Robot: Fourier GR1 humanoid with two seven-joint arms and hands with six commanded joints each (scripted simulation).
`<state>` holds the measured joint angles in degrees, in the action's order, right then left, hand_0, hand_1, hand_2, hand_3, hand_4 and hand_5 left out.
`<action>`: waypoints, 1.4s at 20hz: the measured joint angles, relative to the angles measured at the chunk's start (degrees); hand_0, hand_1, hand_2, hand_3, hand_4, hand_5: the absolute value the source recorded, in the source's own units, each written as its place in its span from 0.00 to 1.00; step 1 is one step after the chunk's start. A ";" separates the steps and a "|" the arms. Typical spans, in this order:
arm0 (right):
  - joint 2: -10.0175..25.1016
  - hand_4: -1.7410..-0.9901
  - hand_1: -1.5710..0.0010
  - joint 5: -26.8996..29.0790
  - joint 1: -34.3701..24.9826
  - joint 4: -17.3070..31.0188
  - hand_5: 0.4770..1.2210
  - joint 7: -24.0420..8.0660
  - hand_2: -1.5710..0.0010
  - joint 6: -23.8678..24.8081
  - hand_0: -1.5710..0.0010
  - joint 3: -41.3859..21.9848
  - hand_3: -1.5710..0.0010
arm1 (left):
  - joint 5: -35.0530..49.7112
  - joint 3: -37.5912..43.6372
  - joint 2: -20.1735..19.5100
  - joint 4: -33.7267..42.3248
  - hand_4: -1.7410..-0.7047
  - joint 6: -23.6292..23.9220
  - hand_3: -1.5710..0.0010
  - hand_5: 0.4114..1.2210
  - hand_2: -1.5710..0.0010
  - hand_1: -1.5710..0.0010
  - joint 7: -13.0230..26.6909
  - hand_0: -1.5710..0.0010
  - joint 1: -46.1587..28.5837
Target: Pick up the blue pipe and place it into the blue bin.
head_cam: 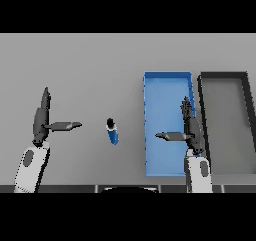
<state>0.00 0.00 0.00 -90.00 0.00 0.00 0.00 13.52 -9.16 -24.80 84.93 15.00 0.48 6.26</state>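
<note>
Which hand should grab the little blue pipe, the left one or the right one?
Probably the left hand. The right one hangs open over the blue bin, so the trip back would be short, but the pipe lies between both hands, a little nearer the left hand, which is also open but sits farther from the bin.

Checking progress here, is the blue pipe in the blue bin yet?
No. The blue pipe lies on the grey table, left of the blue bin, touching neither hand.
</note>
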 measured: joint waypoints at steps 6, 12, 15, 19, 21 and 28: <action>0.44 0.71 1.00 0.23 -1.28 0.86 0.20 -0.54 1.00 0.01 1.00 0.57 1.00 | 0.02 -0.04 0.22 -0.67 0.75 -0.04 1.00 0.22 1.00 1.00 0.51 1.00 1.29; 7.82 0.71 1.00 -10.25 5.12 -5.65 0.20 7.08 1.00 -1.54 1.00 -4.75 1.00 | -1.33 -3.03 -8.77 -3.39 0.75 -15.32 1.00 0.23 1.00 1.00 -9.84 1.00 -1.70; 8.84 0.73 1.00 -9.66 4.69 -6.20 0.19 5.72 1.00 -1.70 1.00 -3.90 1.00 | 0.02 -3.32 -10.09 -2.00 0.74 -18.47 1.00 0.21 1.00 1.00 -11.63 1.00 -2.51; 9.28 0.75 1.00 -10.11 4.11 -5.70 0.19 6.01 1.00 -1.91 1.00 -4.09 1.00 | 0.20 -6.70 -13.14 3.57 0.67 -23.71 1.00 0.15 1.00 1.00 -10.12 1.00 -5.50; 9.17 0.76 1.00 -10.07 4.35 -6.04 0.19 6.32 1.00 -2.21 1.00 -4.40 1.00 | -0.10 -9.13 -12.80 5.56 0.62 -25.98 1.00 0.12 1.00 1.00 -9.77 1.00 -5.81; 8.34 0.71 1.00 -9.65 5.06 -7.06 0.19 4.70 1.00 -2.18 1.00 -4.64 1.00 | -4.86 -17.25 -7.87 8.25 0.58 -26.97 1.00 0.05 1.00 1.00 -3.46 1.00 -4.85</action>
<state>8.34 -9.65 5.06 -97.06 4.70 -2.18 -4.64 8.65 -26.41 -32.67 93.18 -11.97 -2.98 1.41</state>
